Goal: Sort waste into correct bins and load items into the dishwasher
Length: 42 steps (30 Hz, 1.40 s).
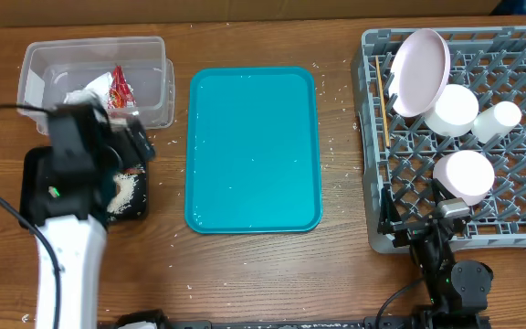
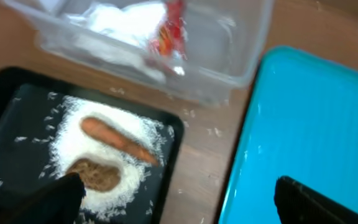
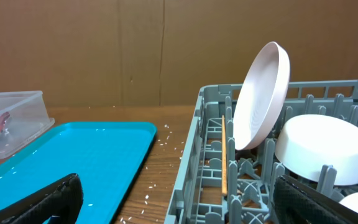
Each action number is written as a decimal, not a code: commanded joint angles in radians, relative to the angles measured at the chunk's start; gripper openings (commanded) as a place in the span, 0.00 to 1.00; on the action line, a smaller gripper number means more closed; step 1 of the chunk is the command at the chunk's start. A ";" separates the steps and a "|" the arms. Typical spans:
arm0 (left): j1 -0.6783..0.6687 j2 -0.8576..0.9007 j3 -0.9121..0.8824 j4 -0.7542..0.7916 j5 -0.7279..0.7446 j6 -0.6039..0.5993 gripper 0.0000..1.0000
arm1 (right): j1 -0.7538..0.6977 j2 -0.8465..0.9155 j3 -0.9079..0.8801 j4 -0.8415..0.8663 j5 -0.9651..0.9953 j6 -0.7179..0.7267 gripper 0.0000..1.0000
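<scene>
Midway, teal tray [image 1: 254, 151] between tub [image 1: 94, 43], rack [image 1: 409, 174]

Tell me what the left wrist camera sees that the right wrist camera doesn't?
Only the left wrist shows the black tray holding rice, a carrot and a brown food piece. Only the right wrist shows the grey dish rack with a plate, a bowl and a chopstick. Both show the teal tray and the clear tub with its red-and-white wrapper.

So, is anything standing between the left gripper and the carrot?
Nothing visible. The carrot lies bare on the rice in the black tray, the brown piece beside it. The left gripper hangs open above.
</scene>
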 commanded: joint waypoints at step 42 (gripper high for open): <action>-0.085 -1.169 -1.007 0.577 0.177 0.179 1.00 | -0.004 -0.011 -0.010 0.004 0.010 0.003 1.00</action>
